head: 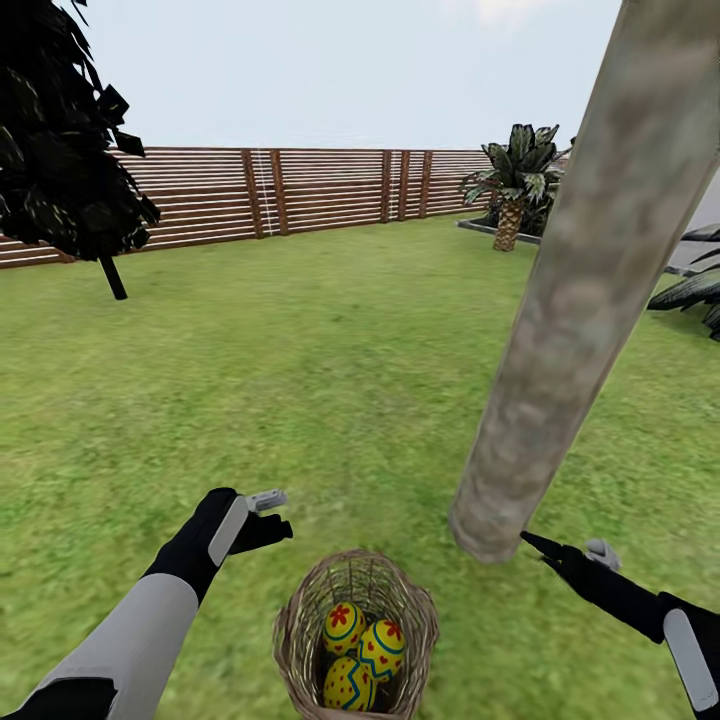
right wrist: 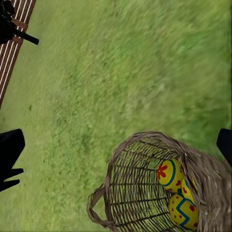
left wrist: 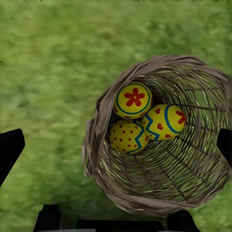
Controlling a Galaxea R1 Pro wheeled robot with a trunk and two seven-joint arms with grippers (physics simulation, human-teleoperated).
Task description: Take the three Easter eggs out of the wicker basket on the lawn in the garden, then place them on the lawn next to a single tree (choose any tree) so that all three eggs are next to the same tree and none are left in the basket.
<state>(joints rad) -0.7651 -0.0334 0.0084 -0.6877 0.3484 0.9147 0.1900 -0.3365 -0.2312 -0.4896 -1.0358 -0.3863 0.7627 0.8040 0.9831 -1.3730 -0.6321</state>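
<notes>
All three Easter eggs (head: pixel 360 650) sit in the wicker basket (head: pixel 300 640), low centre in the head view — nothing lifted out yet. The basket stands on the lawn (head: pixel 300 380) just beside the base of the pale mottled tree trunk (head: pixel 570 330), so the drop zone is right there; my read is the eggs only need a short hop onto the grass by that trunk. Left gripper (head: pixel 268 510) hovers over the grass beside the basket on the robot's left, fingers released, holding nothing; its wrist camera looks straight down into the basket: flower egg (left wrist: pixel 133 99), zigzag egg (left wrist: pixel 164 122), dotted egg (left wrist: pixel 126 137), packed touching each other. Right gripper (head: pixel 575 553) is close to the trunk base, fingers also spread and empty, with the basket rim (right wrist: pixel 145 140) seen from the side in its wrist view. The left arm looks best lined up for the first pick — the flower egg likely the easiest to reach. Risk: tight packing, fingers may nudge neighbours or catch the woven wall. Slat fence (head: pixel 300 190), dark narrow tree (head: pixel 60 150) and palm (head: pixel 515 180) stand well apart, irrelevant here.
</notes>
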